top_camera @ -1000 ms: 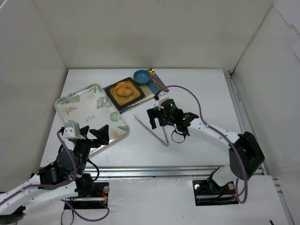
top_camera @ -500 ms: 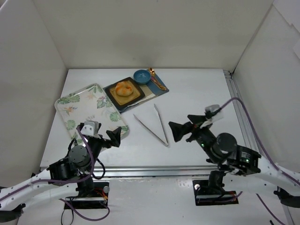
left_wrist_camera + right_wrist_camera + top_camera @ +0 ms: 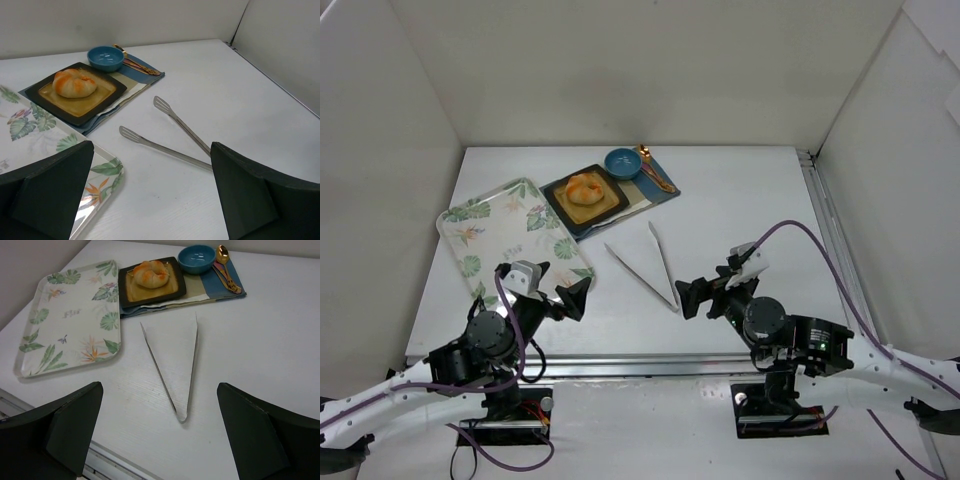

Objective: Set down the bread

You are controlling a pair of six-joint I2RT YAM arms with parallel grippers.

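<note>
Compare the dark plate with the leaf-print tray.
The plate is small, square and dark with a tan centre; the tray is larger, oblong and pale with leaf prints. The plate holds the bread; the tray holds nothing. Both lie flat.

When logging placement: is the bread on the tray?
No, the bread sits on the plate, beside the tray.

The desk (image 3: 750,200) is carrying one bread (image 3: 584,187), one square dark plate (image 3: 55,106), one blue bowl (image 3: 621,162), one gold spoon (image 3: 653,170), one blue mat (image 3: 220,290), one leaf-printed tray (image 3: 500,225) and one pair of tongs (image 3: 664,265). Two grippers are showing: left gripper (image 3: 150,147), right gripper (image 3: 160,387).
</note>
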